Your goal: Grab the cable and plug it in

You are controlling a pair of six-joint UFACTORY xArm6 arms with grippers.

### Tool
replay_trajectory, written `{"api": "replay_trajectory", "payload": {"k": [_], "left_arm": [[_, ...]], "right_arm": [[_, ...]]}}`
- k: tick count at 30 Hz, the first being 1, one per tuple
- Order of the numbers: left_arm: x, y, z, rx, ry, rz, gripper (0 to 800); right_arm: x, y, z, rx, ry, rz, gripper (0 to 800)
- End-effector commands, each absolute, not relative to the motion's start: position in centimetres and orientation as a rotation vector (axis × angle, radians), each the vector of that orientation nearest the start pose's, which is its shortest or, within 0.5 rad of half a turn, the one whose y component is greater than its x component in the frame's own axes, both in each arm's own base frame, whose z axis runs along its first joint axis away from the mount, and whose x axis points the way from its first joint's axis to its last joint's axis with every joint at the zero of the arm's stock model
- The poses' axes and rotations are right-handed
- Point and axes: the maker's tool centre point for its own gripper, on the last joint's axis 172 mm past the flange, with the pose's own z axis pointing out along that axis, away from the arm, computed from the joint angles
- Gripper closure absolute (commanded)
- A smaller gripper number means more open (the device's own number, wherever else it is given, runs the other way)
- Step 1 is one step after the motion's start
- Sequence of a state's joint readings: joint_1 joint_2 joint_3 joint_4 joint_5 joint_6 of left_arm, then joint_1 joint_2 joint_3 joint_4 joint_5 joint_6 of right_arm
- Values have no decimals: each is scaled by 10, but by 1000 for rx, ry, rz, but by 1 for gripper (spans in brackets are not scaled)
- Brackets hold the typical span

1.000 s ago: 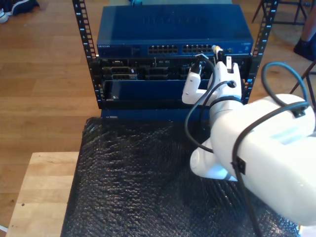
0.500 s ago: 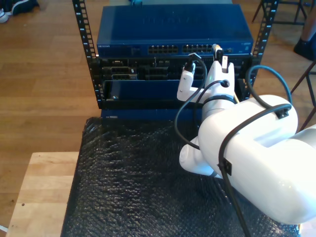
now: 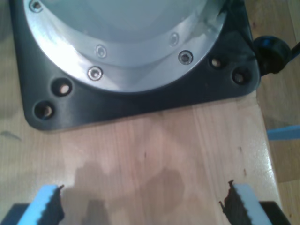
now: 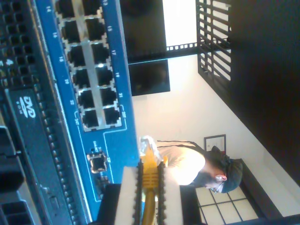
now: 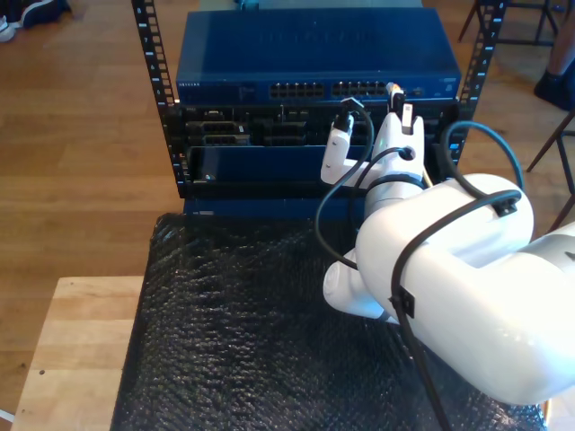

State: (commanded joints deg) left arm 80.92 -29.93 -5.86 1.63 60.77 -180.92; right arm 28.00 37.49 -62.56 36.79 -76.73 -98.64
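In the second wrist view my second gripper (image 4: 149,194) is shut on the cable (image 4: 148,169), whose yellow boot shows between the pale fingers (image 4: 126,197). Its clear plug (image 4: 146,143) points at the blue switch (image 4: 117,70), just past the last pair of ports (image 4: 101,117). In the exterior view the same gripper (image 5: 395,101) holds the yellow plug (image 5: 393,89) up to the right end of the switch's (image 5: 314,58) port row. I cannot tell whether the plug touches the switch. My first gripper (image 3: 143,204) is open over bare wood, its blue-padded fingertips (image 3: 47,199) wide apart.
A black base plate (image 3: 140,105) with a silver flange lies close ahead of my first gripper. In the exterior view a black bubble-wrap mat (image 5: 243,332) covers the wooden table (image 5: 72,350) in front of the rack (image 5: 162,99). A person (image 4: 206,168) shows behind the switch.
Over the last second the second arm has shifted toward the exterior view's left and closer to the rack, carrying the plug along the port row. Since half a second ago it has barely moved.
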Motion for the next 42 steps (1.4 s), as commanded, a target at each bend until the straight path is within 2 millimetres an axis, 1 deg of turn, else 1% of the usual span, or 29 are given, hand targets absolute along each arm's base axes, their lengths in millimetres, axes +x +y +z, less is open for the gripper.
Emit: {"api": "replay_trajectory", "payload": {"k": [15,25,34,36,38,42], "left_arm": [[14,122,32,-2239,2636,-462,0],[14,122,32,-2239,2636,-462,0],[14,122,32,-2239,2636,-462,0],[14,122,32,-2239,2636,-462,0],[14,122,32,-2239,2634,-463,0],[14,122,32,-2239,2634,-463,0]], "right_arm": [[641,152,278,1242,979,1235,800],[645,153,278,1236,978,1231,800],[648,155,274,1232,981,1226,800],[649,156,277,1227,977,1228,800],[650,155,272,1225,983,1219,800],[652,156,274,1216,983,1215,800]]}}
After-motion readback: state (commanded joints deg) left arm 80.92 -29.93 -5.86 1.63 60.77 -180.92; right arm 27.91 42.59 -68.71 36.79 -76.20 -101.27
